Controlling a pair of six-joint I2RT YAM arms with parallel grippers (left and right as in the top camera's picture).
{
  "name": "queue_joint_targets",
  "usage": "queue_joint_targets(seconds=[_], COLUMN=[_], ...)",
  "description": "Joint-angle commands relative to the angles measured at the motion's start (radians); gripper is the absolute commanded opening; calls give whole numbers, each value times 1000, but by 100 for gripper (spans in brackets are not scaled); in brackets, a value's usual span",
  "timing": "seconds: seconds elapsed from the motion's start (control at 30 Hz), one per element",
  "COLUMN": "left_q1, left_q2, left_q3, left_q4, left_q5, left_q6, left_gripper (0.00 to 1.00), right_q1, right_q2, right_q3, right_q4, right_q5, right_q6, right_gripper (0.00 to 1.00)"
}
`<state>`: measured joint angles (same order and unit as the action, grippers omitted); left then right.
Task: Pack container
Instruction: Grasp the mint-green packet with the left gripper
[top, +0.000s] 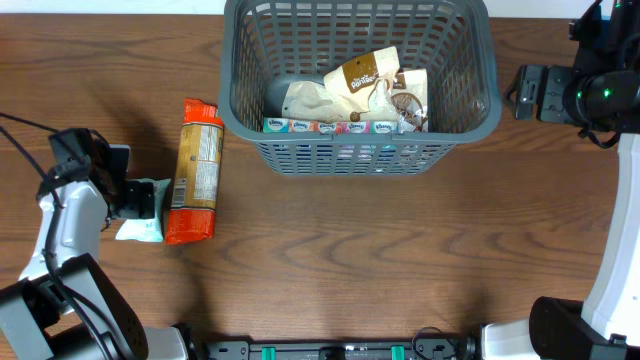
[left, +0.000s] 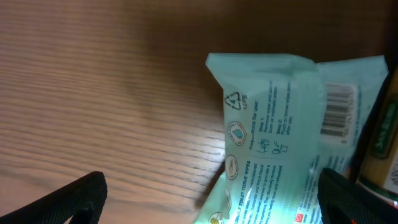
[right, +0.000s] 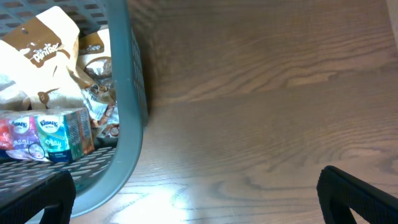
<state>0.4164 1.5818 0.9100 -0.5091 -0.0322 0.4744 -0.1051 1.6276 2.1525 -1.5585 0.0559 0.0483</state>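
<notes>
inside container (top: 350, 156): kleenex tissue packs (right: 55, 133); at left gripper (left: 211, 200), toilet wipes pack (left: 273, 124).

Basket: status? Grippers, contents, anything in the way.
Left gripper open over teal wipes pack. Right gripper open, empty, beside basket. Basket holds snacks, tissues; orange packet outside. Nothing blocking basket mouth.

From here I count one grey basket (top: 350, 155), three cream-and-brown snack pouches (top: 362, 78), roughly six small tissue packs (top: 345, 126) in a row, one orange packet (top: 195, 170) and one pale green wipes pack (top: 142, 228).
</notes>
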Motion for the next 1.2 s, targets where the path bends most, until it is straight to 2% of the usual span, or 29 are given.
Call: queue_joint_targets(seconds=[0.0,0.13,0.27,0.37,0.5,0.57,0.6,0.63,0.87,1.17], left_q1=[4,4,4,4,4,4,4,4,4,3], left_q2=[-3,21,63,86,118,133,137,137,98,-107], left_q3=[-34,-40,-40,-40,-40,-40,-40,-40,0,133], left_q4=[27,43,52,61,69,70,71,74,80,82], left_q5=[13,48,48,51,51,51,51,51,50,50], left_q6=[23,22,22,22,22,22,22,18,11,11], left_gripper=[97,95,85,68,30,19,9,6,6,6], right_q1=[7,7,8,7,7,7,7,8,7,8], right_q2=[-3,-2,-2,-3,-2,-3,-2,-2,-3,-2], right_q3=[10,10,10,10,10,10,10,10,10,10], right_q4=[-1,-1,-2,-6,-5,-5,-5,-5,0,3], right_q5=[0,-1,-1,-1,0,0,0,-1,0,-1], right_q6=[-12,-12,-12,-11,-11,-11,-11,-11,0,8], right_gripper=[99,99,99,99,99,99,99,99,99,99])
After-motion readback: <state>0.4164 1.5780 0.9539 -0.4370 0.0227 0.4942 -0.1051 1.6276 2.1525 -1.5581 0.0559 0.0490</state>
